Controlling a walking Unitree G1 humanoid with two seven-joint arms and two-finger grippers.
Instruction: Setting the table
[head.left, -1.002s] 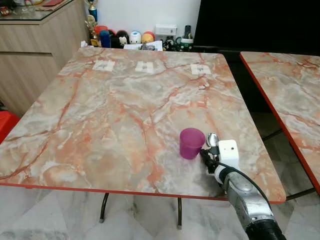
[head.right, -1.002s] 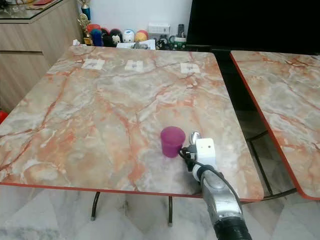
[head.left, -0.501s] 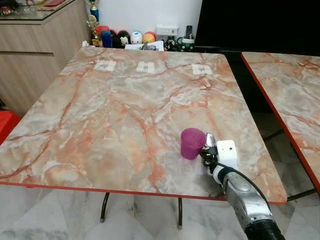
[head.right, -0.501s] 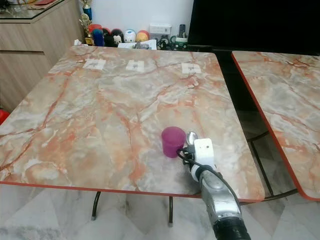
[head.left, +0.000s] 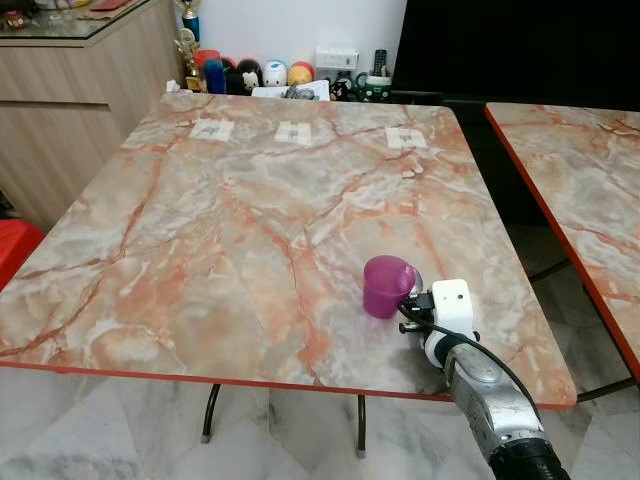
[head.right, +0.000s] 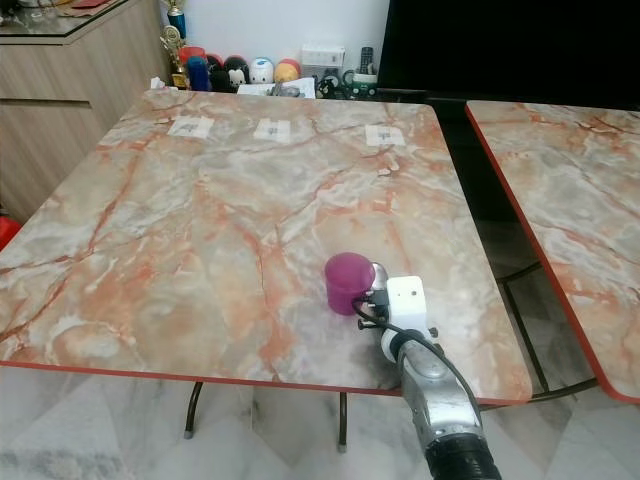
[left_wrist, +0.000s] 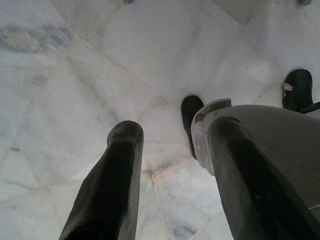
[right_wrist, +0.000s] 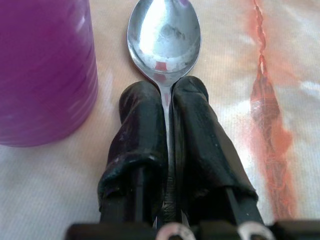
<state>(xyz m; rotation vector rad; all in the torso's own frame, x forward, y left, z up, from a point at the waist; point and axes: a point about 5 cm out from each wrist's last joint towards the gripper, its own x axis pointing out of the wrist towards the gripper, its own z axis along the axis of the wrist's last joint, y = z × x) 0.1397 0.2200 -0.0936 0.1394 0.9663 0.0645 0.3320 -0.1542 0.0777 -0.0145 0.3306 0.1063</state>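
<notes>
Right gripper (right_wrist: 167, 107) is pinched tight on the handle of the spoon (right_wrist: 164, 37), bowl poking out ahead, low over the table (head.left: 220, 260) near its front right corner. The purple cup (head.left: 387, 286) stands just beside the spoon, upright by the look of it. Risk here: a small sideways drift and the fingers nudge the cup or tip it; let go too high and the spoon may skid towards the edge. Left gripper (left_wrist: 165, 165) hangs over the floor, fingers apart, holding nothing. Count: one spoon, one cup, two tables.
</notes>
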